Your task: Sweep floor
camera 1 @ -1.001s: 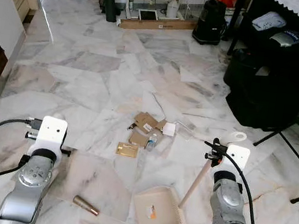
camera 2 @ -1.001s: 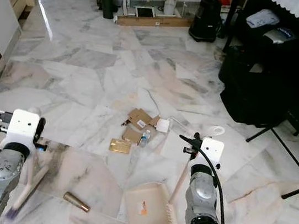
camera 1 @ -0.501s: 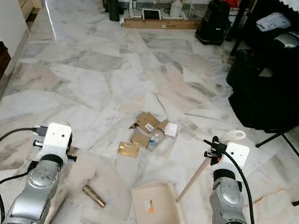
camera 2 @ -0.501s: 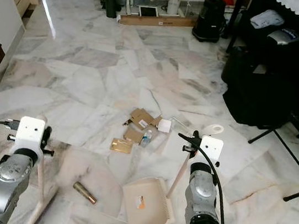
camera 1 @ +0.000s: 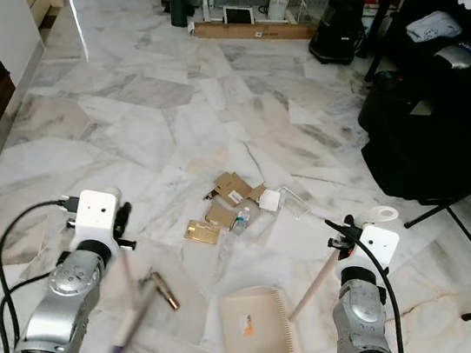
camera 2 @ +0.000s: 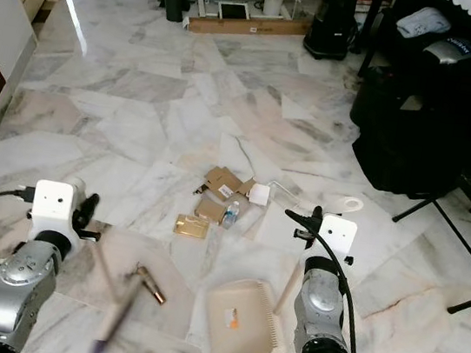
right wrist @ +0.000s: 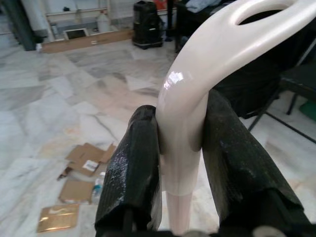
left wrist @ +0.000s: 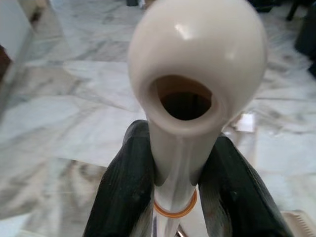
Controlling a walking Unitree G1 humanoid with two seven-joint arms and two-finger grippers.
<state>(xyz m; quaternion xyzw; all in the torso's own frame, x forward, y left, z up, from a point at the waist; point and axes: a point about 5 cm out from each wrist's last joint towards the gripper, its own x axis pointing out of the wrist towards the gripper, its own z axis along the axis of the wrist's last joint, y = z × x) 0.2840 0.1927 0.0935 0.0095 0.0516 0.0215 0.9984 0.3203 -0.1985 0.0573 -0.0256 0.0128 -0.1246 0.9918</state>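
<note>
Left wrist view showed the left gripper (left wrist: 180, 197) pinching the cream plastic broom handle (left wrist: 190, 84) between its two black fingers (left wrist: 123, 192), the rounded, glossy handle end with its hanging hole standing up past the fingertips. In the left eye view the broom's long axis ran down and away from that gripper toward the floor, a motion-blurred streak (camera 1: 133, 316) ending just beside a small brass-coloured cylinder (camera 1: 164, 290) lying on the marble floor (camera 1: 138, 119).

The right gripper (right wrist: 180, 187) was clamped on the cream dustpan handle (right wrist: 197, 89), a smooth curved plastic loop rising above the fingers. The handle's stick (camera 1: 318, 279) slanted down from the gripper to the cream dustpan (camera 1: 262, 332), which sat flat on the floor below and inward of the right gripper, its toothed edge on the gripper's side and one small orange scrap (camera 1: 245, 323) inside.

Ahead of both grippers, roughly between them, lay a cluster of litter: about four flat brown cardboard pieces (camera 1: 232, 189), one gold-coloured packet (camera 1: 202, 232), one small clear bottle (camera 1: 240, 222) and one white square object (camera 1: 268, 200). The ring-shaped end of the dustpan handle showed just beyond the right gripper. Black bags (camera 1: 416, 140) stood further off on the right.
</note>
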